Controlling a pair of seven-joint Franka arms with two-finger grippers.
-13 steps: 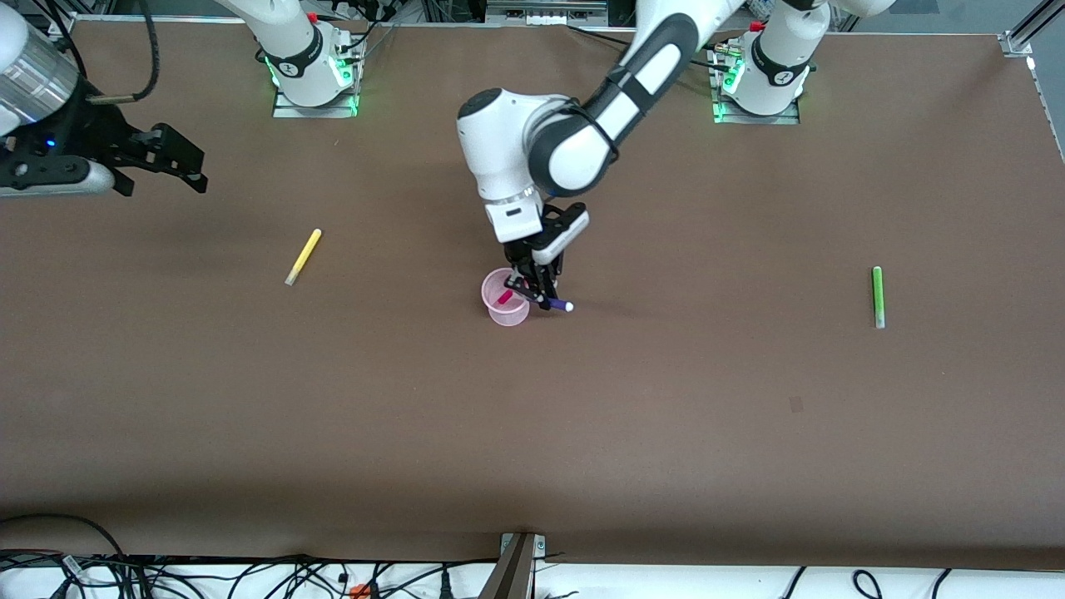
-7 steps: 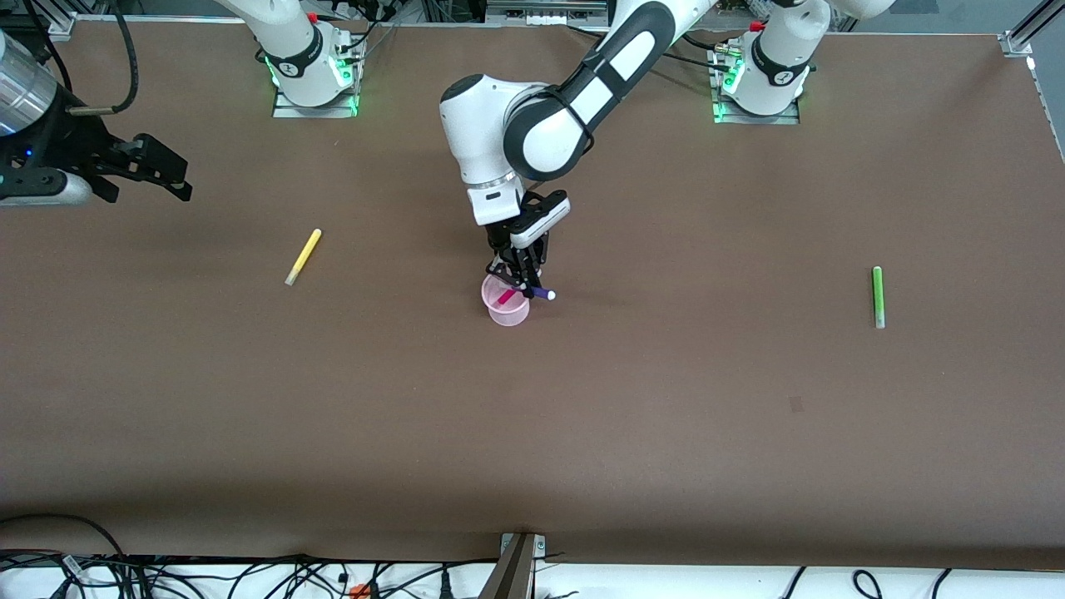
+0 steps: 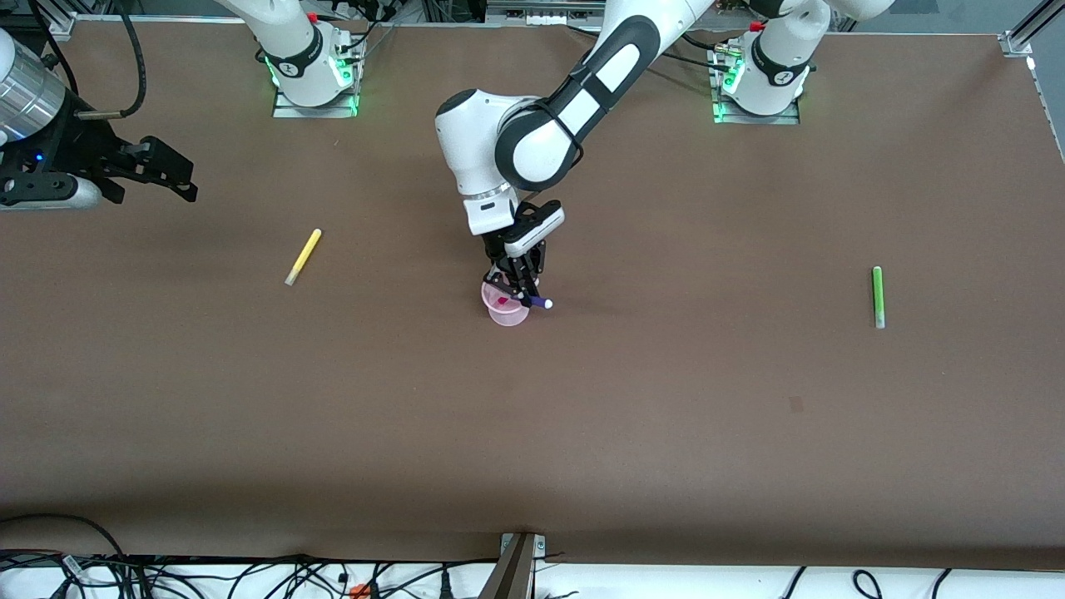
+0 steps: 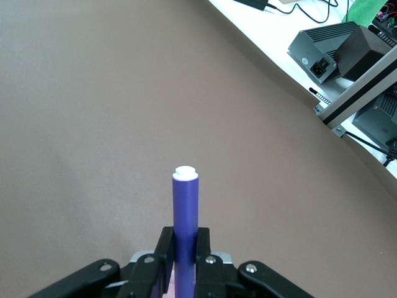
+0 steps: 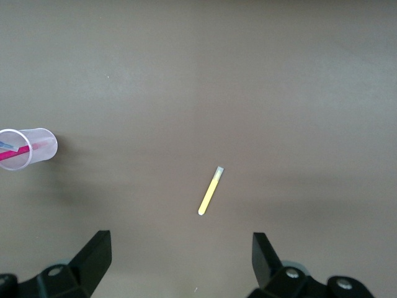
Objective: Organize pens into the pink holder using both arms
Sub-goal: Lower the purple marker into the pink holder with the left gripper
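Observation:
The pink holder [image 3: 509, 315] stands mid-table with the magenta pen [image 3: 502, 300] leaning inside it. My left gripper [image 3: 517, 291] is over the holder's rim, shut on the dark purple pen [image 3: 539, 302], which lies nearly level with its whitish end pointing away from the holder. In the left wrist view the purple pen [image 4: 185, 205] sticks out between the shut fingers of the left gripper [image 4: 185, 248]. The yellow pen [image 3: 303, 256] lies toward the right arm's end, the green pen [image 3: 877, 296] toward the left arm's end. My right gripper [image 3: 170, 170] is open and empty, up over the right arm's end. The right wrist view shows the right gripper [image 5: 180, 248], the yellow pen [image 5: 210, 191] and the holder [image 5: 46, 146].
The arm bases [image 3: 312, 75] stand along the table's edge farthest from the front camera. Cables [image 3: 250, 574] lie past the edge nearest to it. Grey electronics boxes [image 4: 322, 46] sit off the table in the left wrist view.
My left gripper has carried the purple pen sideways until it is over the holder's rim and has sunk a little. My right gripper has shifted slightly and stays open.

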